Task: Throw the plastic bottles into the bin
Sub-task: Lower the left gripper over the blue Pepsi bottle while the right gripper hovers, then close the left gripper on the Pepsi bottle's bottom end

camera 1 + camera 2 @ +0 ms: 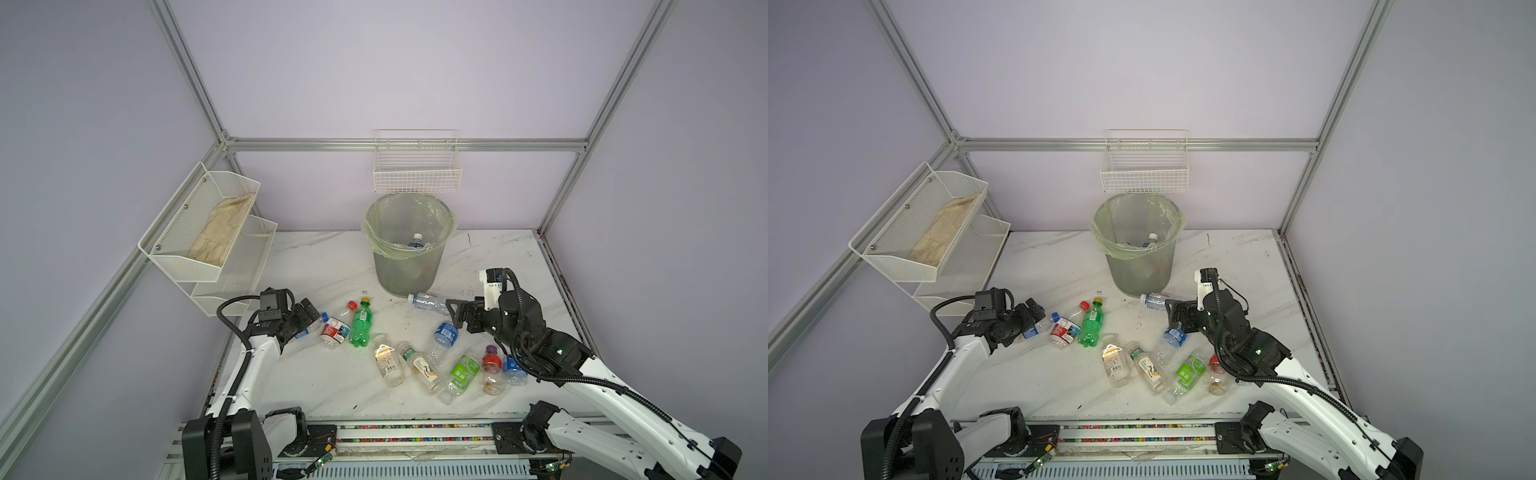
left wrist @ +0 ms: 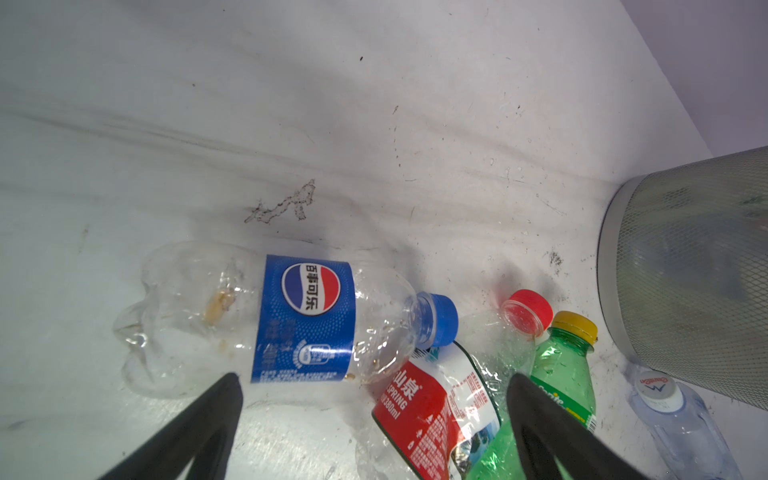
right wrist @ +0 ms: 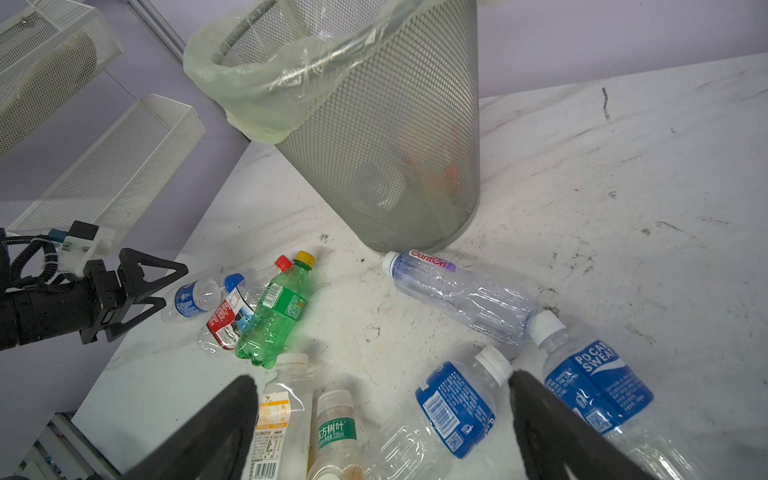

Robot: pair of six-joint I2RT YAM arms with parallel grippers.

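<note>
Overhead, in both top views, the bin (image 1: 409, 272) (image 1: 1140, 270) stood at the back of the marble surface (image 1: 332, 386) with more than one bottle (image 1: 416, 241) inside it. The other plastic bottles (image 1: 360, 328) lay loose in front. In the left wrist view the left jaws gaped wide and empty, just short of a Pepsi bottle (image 2: 291, 320) lying on its side. In the right wrist view the right jaws, equally wide, hung over a blue-labelled water bottle (image 3: 457, 407). A Ganten bottle (image 3: 461, 291) lay just beside the bin's foot.
</note>
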